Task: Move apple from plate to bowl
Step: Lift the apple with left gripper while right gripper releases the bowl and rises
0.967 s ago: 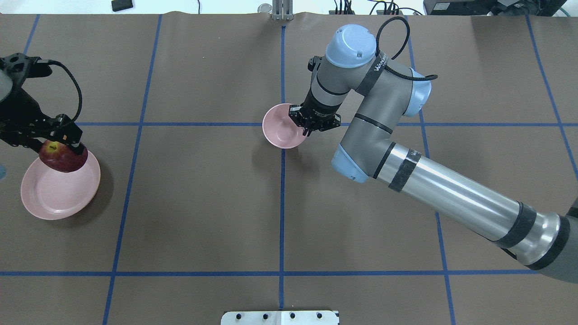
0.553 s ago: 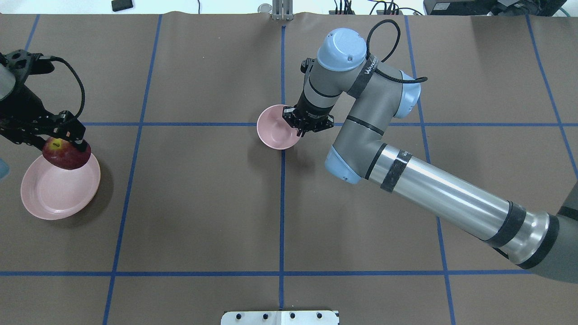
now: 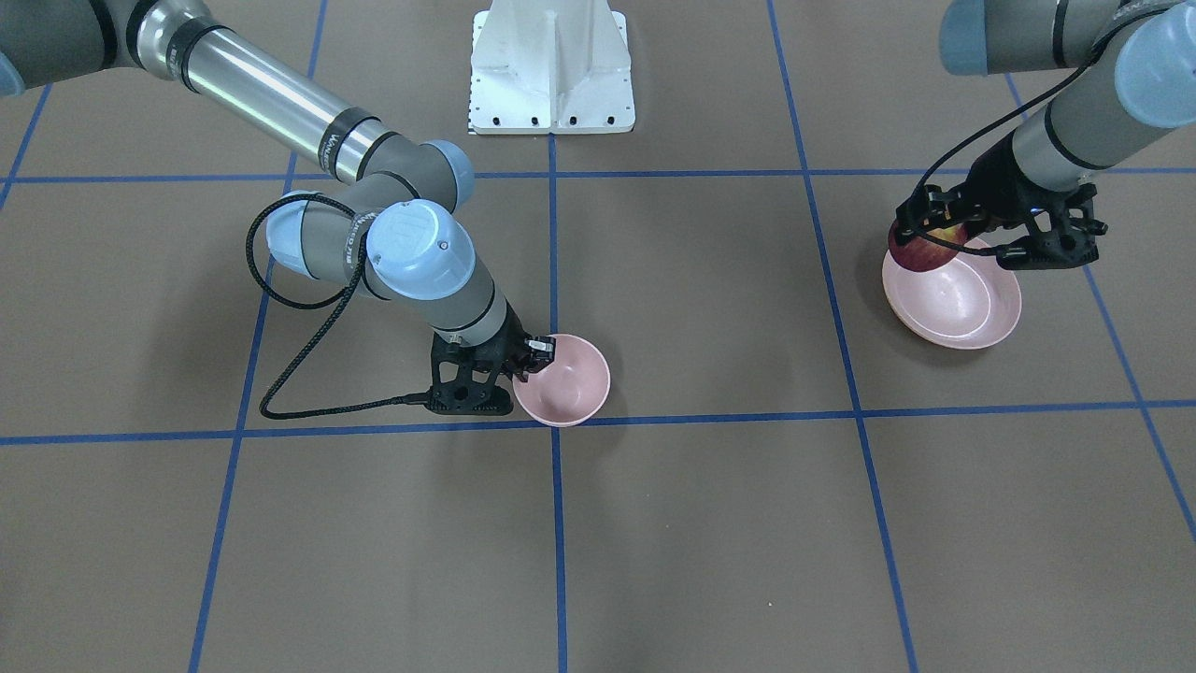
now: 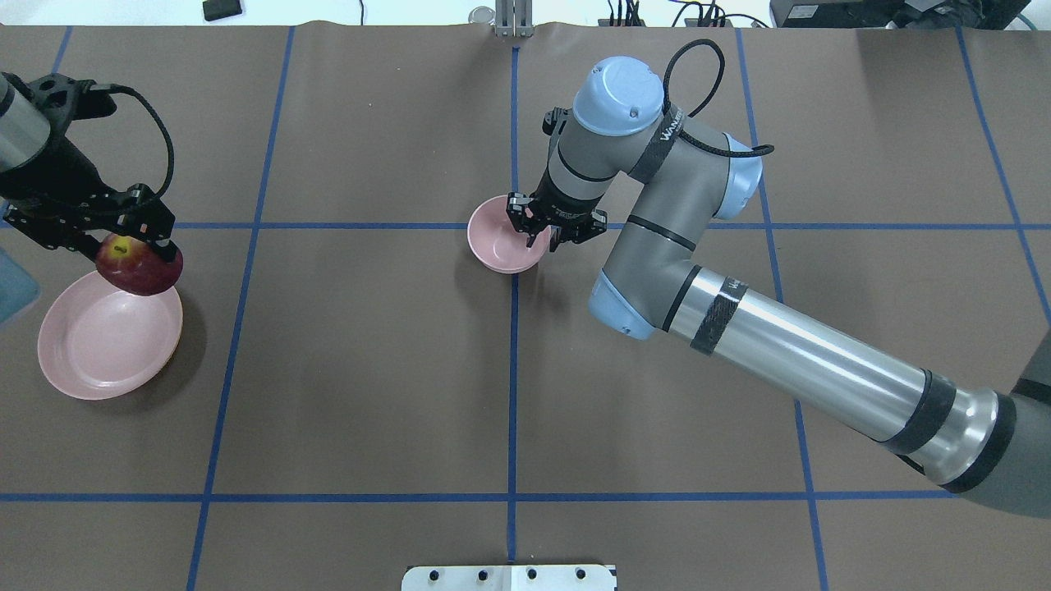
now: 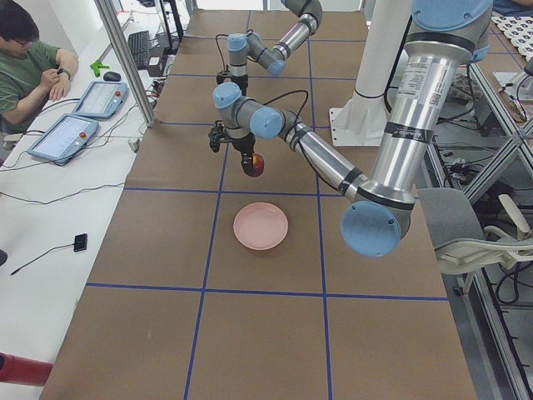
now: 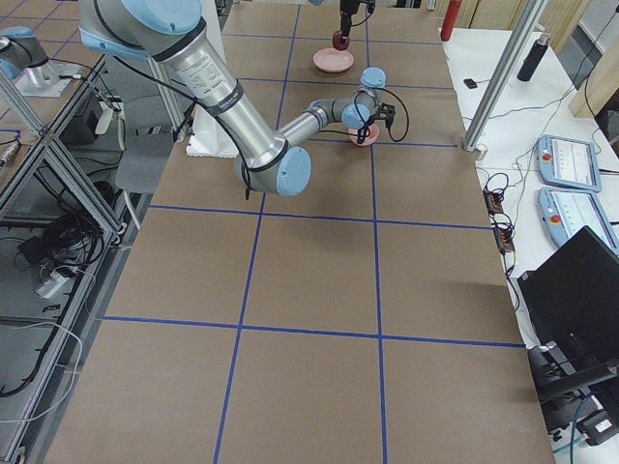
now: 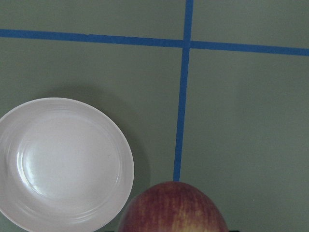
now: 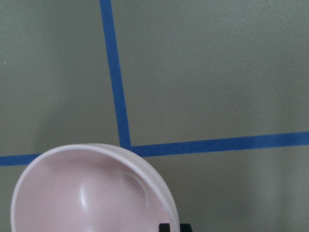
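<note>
Fingers [image 4: 167,245] of the left gripper [image 4: 135,256] clamp the dark red round apple [image 4: 141,269], held clear above the edge of the wide, shallow, glossy pink plate [image 4: 90,361], while the right gripper [image 4: 542,236] opens at the rim of the small, deep pink bowl [image 4: 495,246], letting it go.

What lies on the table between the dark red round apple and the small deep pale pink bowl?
Nothing: in the overhead view only bare brown table crossed by a blue tape line separates apple from bowl.

The plate [image 4: 90,357] and bowl [image 4: 491,243] are gleaming glossy, the apple [image 4: 139,264] shining smooth, the table cover [image 4: 369,369] looking matt.
</note>
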Motion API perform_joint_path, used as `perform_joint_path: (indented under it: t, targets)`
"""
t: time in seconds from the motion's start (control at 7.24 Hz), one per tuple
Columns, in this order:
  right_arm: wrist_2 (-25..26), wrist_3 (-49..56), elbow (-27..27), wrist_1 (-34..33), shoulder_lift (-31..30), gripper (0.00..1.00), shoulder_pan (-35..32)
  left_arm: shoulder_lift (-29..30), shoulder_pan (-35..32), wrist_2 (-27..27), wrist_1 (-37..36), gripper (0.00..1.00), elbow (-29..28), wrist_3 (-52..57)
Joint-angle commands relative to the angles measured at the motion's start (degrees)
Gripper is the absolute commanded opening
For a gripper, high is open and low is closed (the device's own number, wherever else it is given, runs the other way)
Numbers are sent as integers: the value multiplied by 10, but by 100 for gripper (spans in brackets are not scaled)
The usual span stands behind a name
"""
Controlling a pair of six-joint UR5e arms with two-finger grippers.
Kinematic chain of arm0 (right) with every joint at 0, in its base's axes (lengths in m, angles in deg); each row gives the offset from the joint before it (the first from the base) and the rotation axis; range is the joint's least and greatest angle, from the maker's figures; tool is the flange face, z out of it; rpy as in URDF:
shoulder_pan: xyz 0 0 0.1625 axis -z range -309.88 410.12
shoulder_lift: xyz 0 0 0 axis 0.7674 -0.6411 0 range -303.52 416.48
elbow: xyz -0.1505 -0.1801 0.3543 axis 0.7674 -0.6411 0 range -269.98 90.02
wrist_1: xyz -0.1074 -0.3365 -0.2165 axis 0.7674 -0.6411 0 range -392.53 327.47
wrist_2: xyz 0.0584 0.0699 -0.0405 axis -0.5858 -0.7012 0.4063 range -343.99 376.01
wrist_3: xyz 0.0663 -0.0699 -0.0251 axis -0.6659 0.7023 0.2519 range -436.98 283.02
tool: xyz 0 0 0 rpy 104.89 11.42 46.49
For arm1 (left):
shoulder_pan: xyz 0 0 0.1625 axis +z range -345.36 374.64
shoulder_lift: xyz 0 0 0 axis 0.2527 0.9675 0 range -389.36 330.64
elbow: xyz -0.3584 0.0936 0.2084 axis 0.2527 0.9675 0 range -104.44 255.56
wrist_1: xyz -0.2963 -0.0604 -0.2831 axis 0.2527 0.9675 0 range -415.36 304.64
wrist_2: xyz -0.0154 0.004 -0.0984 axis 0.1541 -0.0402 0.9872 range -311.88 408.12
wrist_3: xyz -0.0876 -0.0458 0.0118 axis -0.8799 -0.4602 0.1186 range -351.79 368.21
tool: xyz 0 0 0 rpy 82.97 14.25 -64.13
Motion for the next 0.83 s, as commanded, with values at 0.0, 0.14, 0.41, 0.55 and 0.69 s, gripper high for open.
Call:
perform_joint_path:
  t: [0.0,0.14,0.41,0.55,0.69]
  targets:
    - [1,-17,55,0,-21,100,-10,111,13,3,-41,0,-46,-55]
    - [9,-11,108,-3,-65,100,-17,174,34,6,-38,0,-92,-101]
    - [28,104,180,-9,-146,100,-60,247,62,6,3,0,-147,-177]
    - [24,182,195,-12,-195,100,-89,272,74,3,56,0,-184,-222]
    - [14,263,196,-26,-219,100,-128,303,85,2,99,0,-228,-261]
